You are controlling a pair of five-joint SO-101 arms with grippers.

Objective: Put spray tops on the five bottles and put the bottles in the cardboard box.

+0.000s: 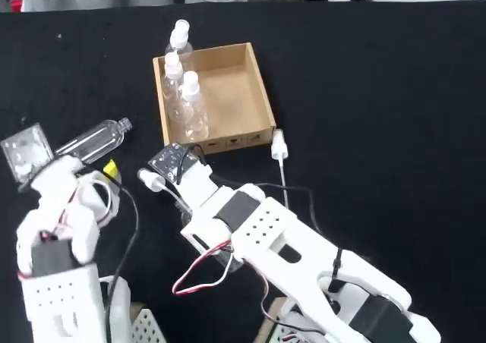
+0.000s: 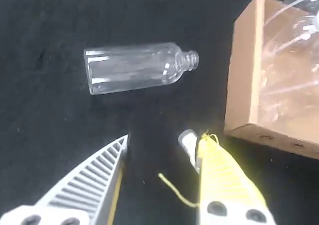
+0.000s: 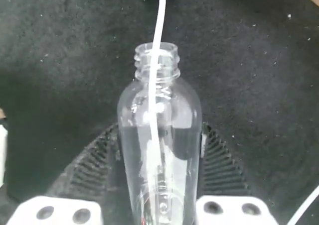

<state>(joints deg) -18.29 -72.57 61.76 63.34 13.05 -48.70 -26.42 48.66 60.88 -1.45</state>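
Observation:
A clear uncapped bottle [image 3: 159, 135] sits between the fingers of my right gripper [image 3: 159, 131], which is shut on it; a thin white tube [image 3: 160, 16] runs in line with its open neck. Another uncapped bottle [image 2: 134, 68] [image 1: 99, 140] lies on its side on the black table. My left gripper [image 2: 159, 150] [image 1: 112, 173] is open just short of it, with a white spray top [image 2: 187, 141] [image 1: 151, 180] by its yellow fingertip. The cardboard box [image 1: 254, 92] [image 2: 249, 80] holds two capped bottles [image 1: 190, 104]. A third capped bottle [image 1: 180, 39] stands at its far corner. A loose spray top [image 1: 279, 147] lies in front of the box.
The camera board on my left wrist is over the table's left edge. My right arm [image 1: 266, 237] stretches across the near middle of the table. Open black cloth lies to the right of the box.

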